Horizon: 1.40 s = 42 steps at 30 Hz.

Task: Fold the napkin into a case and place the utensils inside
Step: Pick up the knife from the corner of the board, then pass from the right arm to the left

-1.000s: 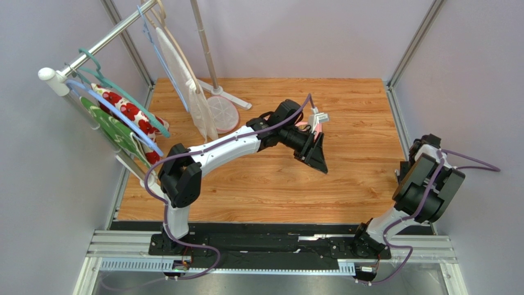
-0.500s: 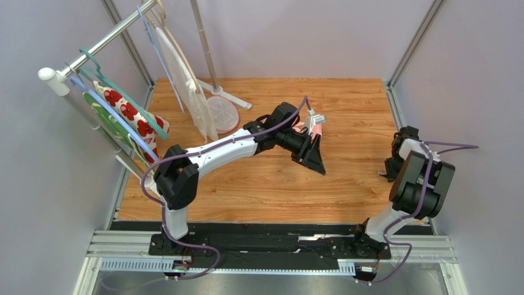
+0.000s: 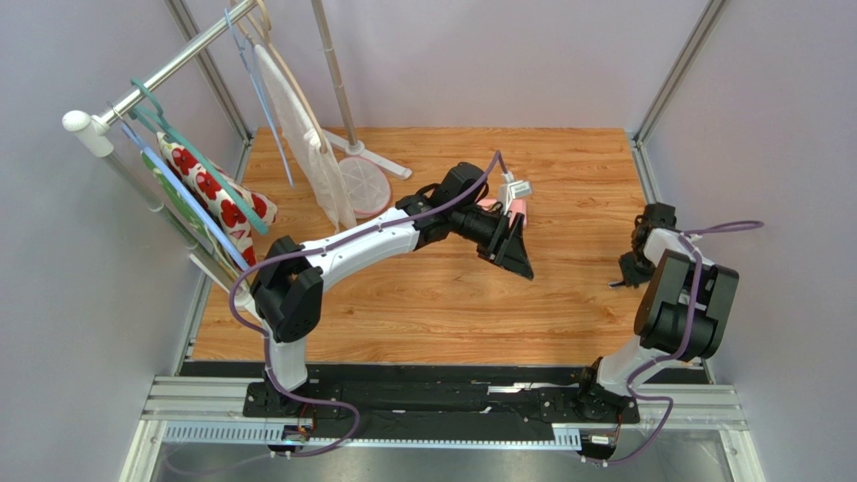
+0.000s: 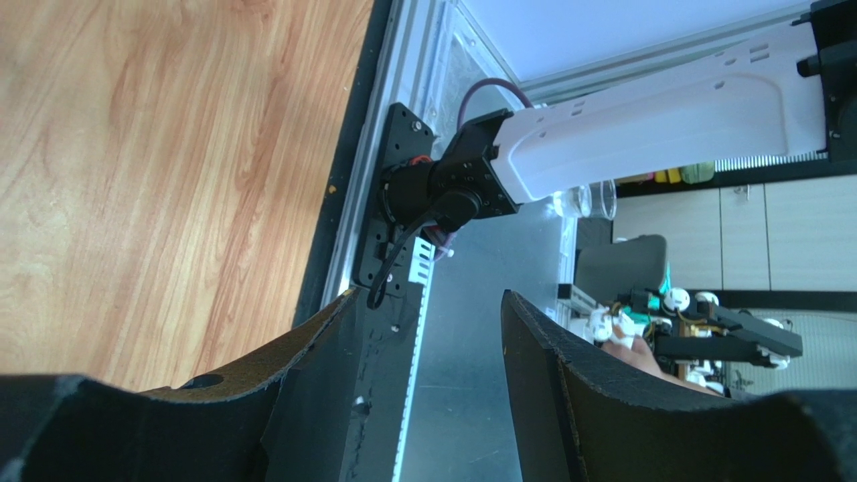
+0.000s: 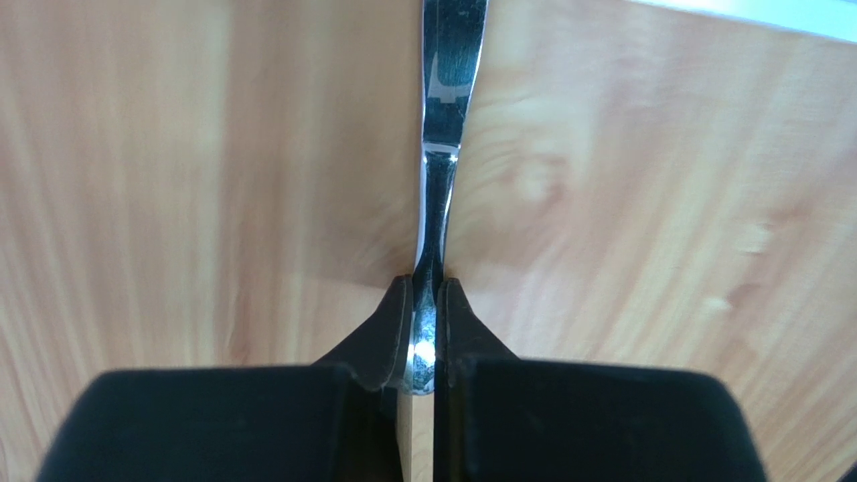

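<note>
In the right wrist view my right gripper [image 5: 424,286] is shut on the thin neck of a silver utensil [image 5: 448,80], which runs straight ahead over the wooden table [image 5: 201,151]. From above, the right gripper [image 3: 624,273] sits low near the table's right edge. My left gripper [image 3: 521,263] hangs open and empty over the table's middle, pointing towards the near edge; its wrist view shows bare fingers [image 4: 302,351] with a gap between them. A small strip of pink napkin [image 3: 491,205] peeks out from under the left wrist, and the arm hides most of it.
A clothes rail [image 3: 151,85] at the far left carries hangers with a white cloth with red flowers [image 3: 216,196] and a green cloth [image 3: 166,196]. A pale mesh piece [image 3: 302,131] hangs by a white stand foot [image 3: 364,186]. Metal frame rails border the table.
The right arm has swung left, and its gripper went from open to shut on the utensil. The left arm shifted slightly. The hanging cloths swayed.
</note>
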Available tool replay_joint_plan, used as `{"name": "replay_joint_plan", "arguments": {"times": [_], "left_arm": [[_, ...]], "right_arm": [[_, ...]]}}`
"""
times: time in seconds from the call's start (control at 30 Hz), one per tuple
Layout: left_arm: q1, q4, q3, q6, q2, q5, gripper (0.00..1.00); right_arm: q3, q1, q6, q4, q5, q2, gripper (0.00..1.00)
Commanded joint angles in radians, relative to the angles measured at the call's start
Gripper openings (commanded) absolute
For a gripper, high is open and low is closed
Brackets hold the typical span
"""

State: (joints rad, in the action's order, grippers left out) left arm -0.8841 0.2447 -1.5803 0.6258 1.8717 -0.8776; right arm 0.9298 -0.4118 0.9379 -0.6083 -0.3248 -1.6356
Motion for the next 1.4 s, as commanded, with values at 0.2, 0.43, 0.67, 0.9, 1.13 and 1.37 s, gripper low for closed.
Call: {"name": "replay_joint_plan", "arguments": {"times": [0.2,0.43,0.67,0.9,1.13,1.37], "left_arm": [[0.098,0.022,0.017,-0.008,-0.014,0.121,0.61],[0.154,0.034,-0.052,0.058,0.128,0.131,0.6],[0.155,0.024,-0.087,0.106,0.211,0.196,0.6],[0.148,-0.001,-0.11,0.15,0.259,0.196,0.62],[0.12,0.006,-0.141,0.17,0.316,0.201,0.63],[0.105,-0.067,-0.151,0.23,0.371,0.172,0.67]], "right_arm": [[-0.092,0.3,-0.298,0.234,0.479,-0.003,0.0],[-0.098,0.458,-0.37,0.282,0.598,0.003,0.0],[-0.127,0.482,-0.402,0.259,0.613,0.052,0.0],[-0.177,0.487,-0.375,0.268,0.662,0.174,0.0],[-0.189,0.485,-0.341,0.257,0.668,0.238,0.0],[-0.209,0.479,-0.329,0.262,0.71,0.27,0.0]]}}
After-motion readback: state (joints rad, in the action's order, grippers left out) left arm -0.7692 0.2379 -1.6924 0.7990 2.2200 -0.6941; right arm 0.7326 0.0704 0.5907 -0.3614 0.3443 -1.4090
